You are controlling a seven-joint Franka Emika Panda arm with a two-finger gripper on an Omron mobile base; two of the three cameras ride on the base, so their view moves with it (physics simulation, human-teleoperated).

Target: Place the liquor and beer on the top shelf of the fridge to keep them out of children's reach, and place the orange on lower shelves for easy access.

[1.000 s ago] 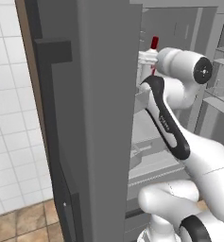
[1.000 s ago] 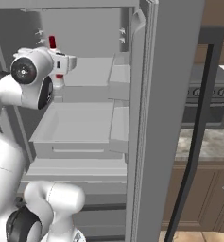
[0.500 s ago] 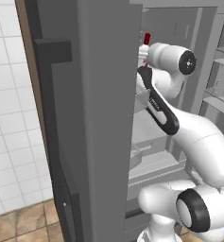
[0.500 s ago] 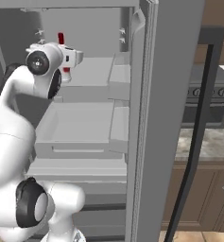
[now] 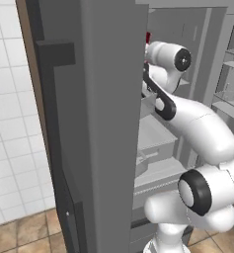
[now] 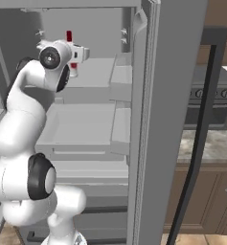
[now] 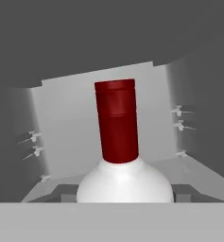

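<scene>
Inside the fridge, high at the far left, the gripper was closed on the liquor, holding it upright. It hung just above the top shelf, probably so it could be set down out of children's reach.

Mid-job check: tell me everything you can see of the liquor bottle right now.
The liquor is a glossy white bottle with rounded shoulders and a tall dark red cap. It stands upright, held in the hand inside the fridge at top shelf height. From the right base view its red cap rises above the hand and a red mark shows below it. Whether its base touches the shelf is hidden.
</scene>
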